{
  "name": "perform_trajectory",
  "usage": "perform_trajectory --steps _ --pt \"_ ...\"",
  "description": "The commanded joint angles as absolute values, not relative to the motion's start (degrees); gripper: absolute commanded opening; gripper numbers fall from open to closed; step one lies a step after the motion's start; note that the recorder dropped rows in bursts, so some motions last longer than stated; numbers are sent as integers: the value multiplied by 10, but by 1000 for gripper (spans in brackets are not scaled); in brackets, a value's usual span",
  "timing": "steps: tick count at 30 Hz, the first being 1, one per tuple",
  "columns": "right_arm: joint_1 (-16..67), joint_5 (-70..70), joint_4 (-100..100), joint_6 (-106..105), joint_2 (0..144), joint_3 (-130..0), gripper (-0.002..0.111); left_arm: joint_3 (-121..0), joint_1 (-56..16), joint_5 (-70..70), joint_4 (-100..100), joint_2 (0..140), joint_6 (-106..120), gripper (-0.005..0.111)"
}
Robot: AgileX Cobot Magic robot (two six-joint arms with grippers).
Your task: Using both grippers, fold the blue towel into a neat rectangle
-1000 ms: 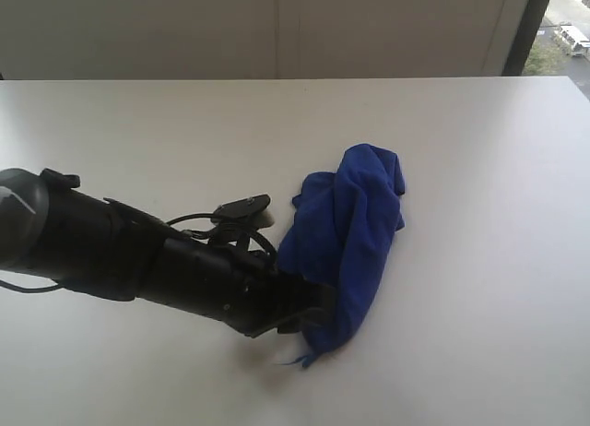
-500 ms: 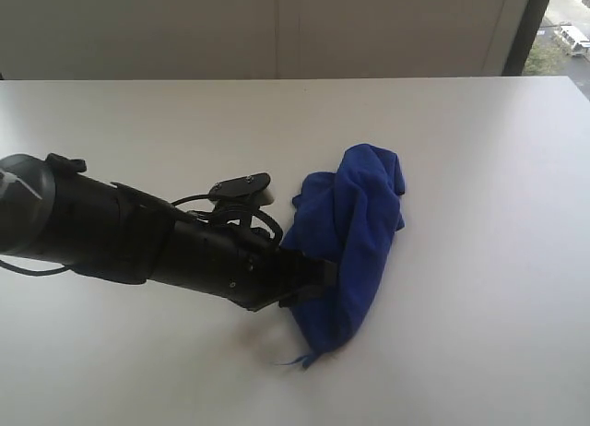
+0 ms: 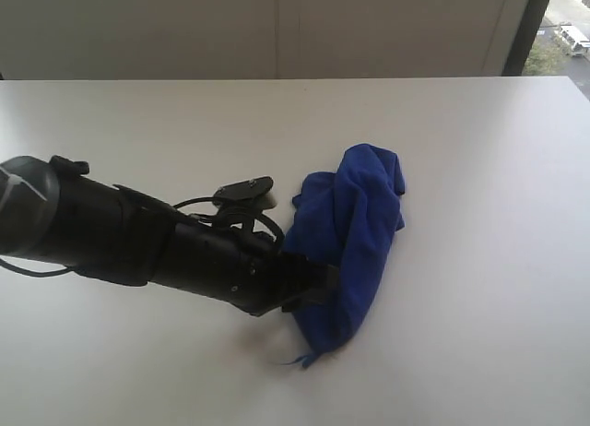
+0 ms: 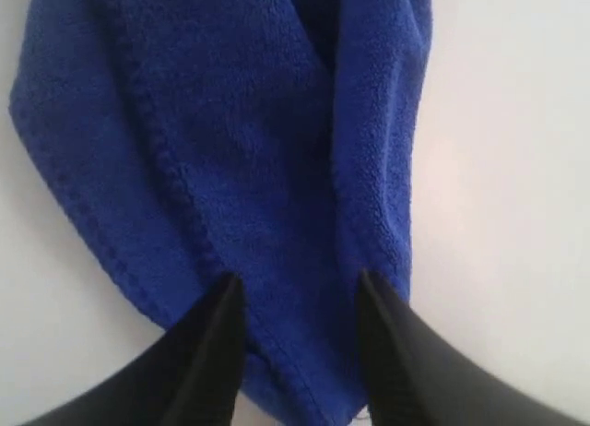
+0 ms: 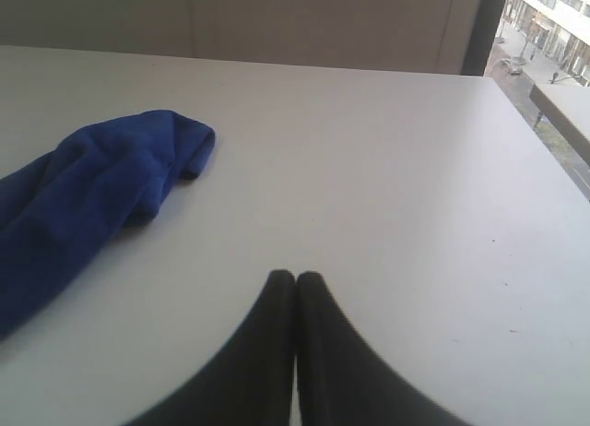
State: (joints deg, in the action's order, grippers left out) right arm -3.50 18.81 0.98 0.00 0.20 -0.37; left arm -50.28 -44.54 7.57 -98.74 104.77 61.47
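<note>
Left gripper (image 4: pixel 297 281), jaws apart, astride crumpled blue towel (image 4: pixel 230 140); contact unclear.

Blue towel (image 3: pixel 355 228) — one. Two grippers: left gripper (image 4: pixel 299 280), right gripper (image 5: pixel 295 275). White table (image 3: pixel 479 149) — one.

Soft, even daylight; weak shadows; pictures grainy, left wrist close-up slightly blurred.

In the exterior view, the jaw tips of the black tapered left gripper (image 3: pixel 320 283) cannot be made out where they meet the deep royal-blue fuzzy towel (image 3: pixel 355 228), and its arm runs off the picture's left edge. The thread tail (image 3: pixel 297 361) is too small to read. Both wrist views crop the towel, and the right wrist view cuts off the roots of the black right gripper (image 5: pixel 295 277).
</note>
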Motion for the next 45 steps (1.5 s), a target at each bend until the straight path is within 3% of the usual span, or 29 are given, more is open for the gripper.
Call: perform_trajectory --steps 1,13,23,37,43,45 --pt "-33 183 13 0 0 0 0 -504 -447 125 -999 1073 616 45" --pt "-33 183 13 0 0 0 0 -504 -447 134 -999 1096 616 44" --pt "-33 183 13 0 0 0 0 -504 -447 133 -999 1096 616 0" --pt "-33 183 13 0 0 0 0 -507 -447 137 -999 1003 633 0" --pt "-33 183 13 0 0 0 0 -507 -447 185 -903 991 676 0" --pt "-33 183 13 0 0 0 0 -507 -448 210 -853 991 746 5"
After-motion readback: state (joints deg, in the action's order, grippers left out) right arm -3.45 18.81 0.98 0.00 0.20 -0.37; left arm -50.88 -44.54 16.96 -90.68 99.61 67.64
